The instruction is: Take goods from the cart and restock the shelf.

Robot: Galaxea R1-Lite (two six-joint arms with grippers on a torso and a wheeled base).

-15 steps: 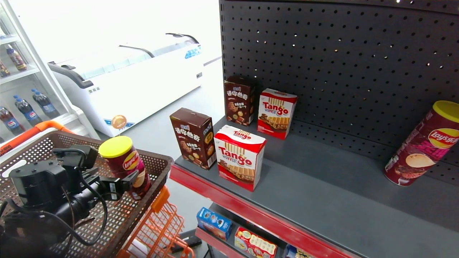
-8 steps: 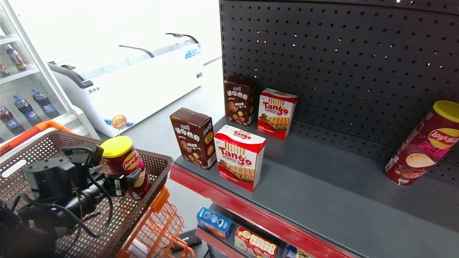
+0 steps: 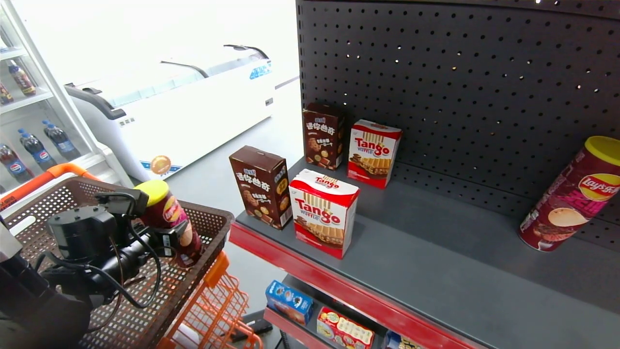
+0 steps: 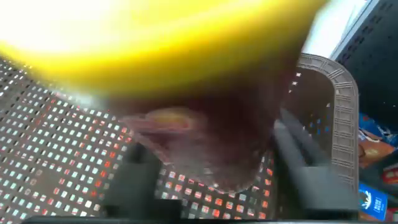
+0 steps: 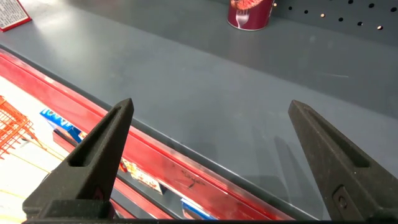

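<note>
Shelf [image 5: 261,81]: grey board directly under my right gripper [image 5: 211,111], whose fingers are spread wide with nothing between them. Cart basket [image 3: 213,215]: brown mesh around my left gripper [image 3: 175,241]. Chip can [image 3: 167,213], yellow lid: clamped in my left gripper, tilted, lid above the basket rim. Second can [image 5: 249,12] stands on the shelf well beyond my right gripper, upright.
</note>
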